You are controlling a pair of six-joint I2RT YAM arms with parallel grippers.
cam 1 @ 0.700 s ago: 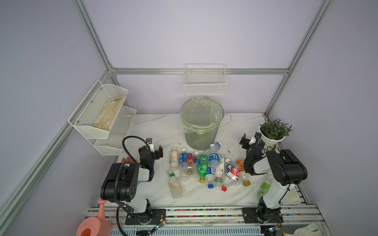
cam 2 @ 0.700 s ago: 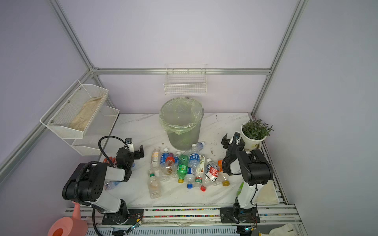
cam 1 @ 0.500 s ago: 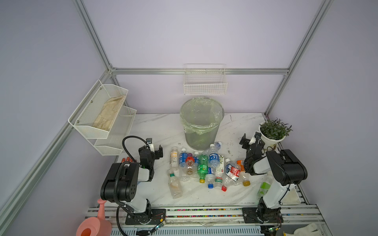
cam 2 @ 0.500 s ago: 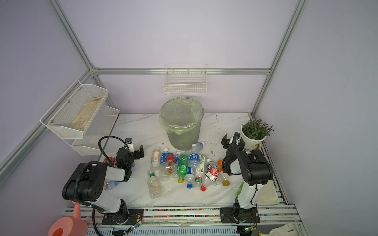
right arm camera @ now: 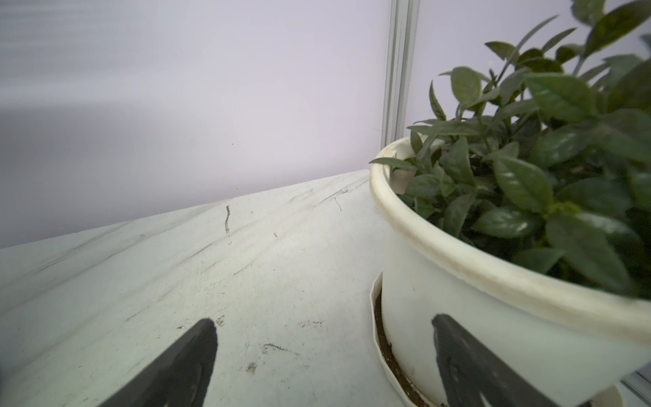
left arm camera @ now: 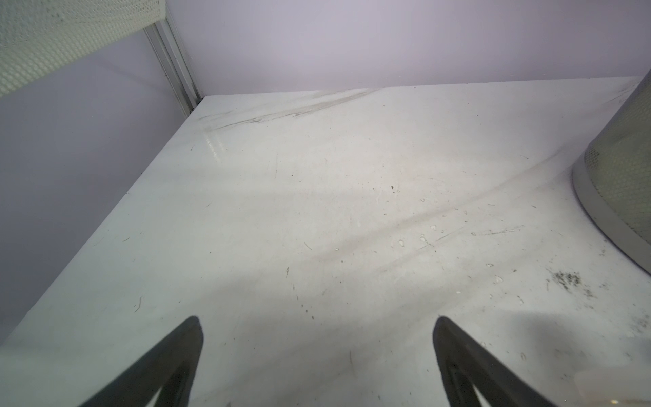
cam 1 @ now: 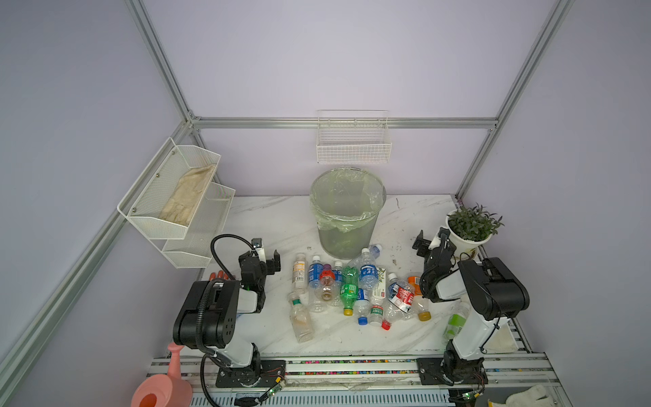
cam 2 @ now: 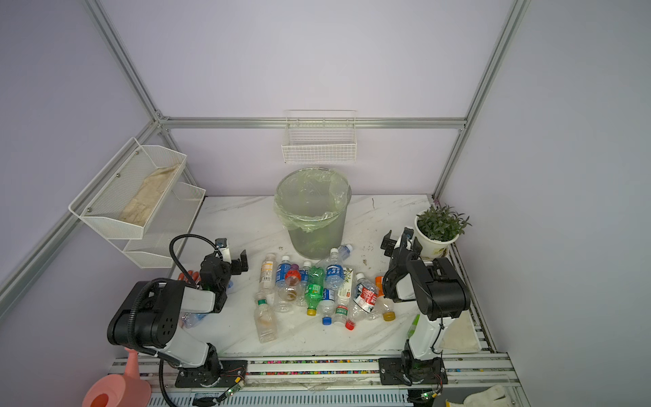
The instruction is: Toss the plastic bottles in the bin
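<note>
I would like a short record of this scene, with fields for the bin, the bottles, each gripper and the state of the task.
bin: upright at the back of the marble table, lined with a pale-green bag; no bottle visible inside
bottles: plastic bottles lie in a heap in front of the bin, one green bottle among them
left gripper: open, empty, over bare table left of the heap
right gripper: open, empty, beside the white plant pot
task state: no bottle picked up yet
</note>
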